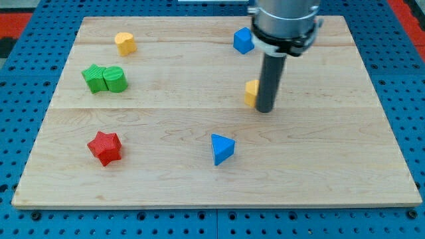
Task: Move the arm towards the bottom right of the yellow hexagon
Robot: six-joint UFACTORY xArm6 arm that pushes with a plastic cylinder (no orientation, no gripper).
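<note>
My tip [265, 109] touches the yellow hexagon's [250, 93] right edge; no jaws visible.

Silver-grey cylindrical arm housing [282, 20], black collar beneath, straight dark rod ending at my tip [264, 110].

— What was hidden?
— My rod [269, 76] covered most of a yellow block [250, 92]; its shape couldn't be told.
— Anything cut off?
— The arm's housing [284, 20], by the top edge.

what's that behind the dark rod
A yellow block pokes out on the view's left of my tip. The rod covers its right part, so its shape is unclear.
</note>
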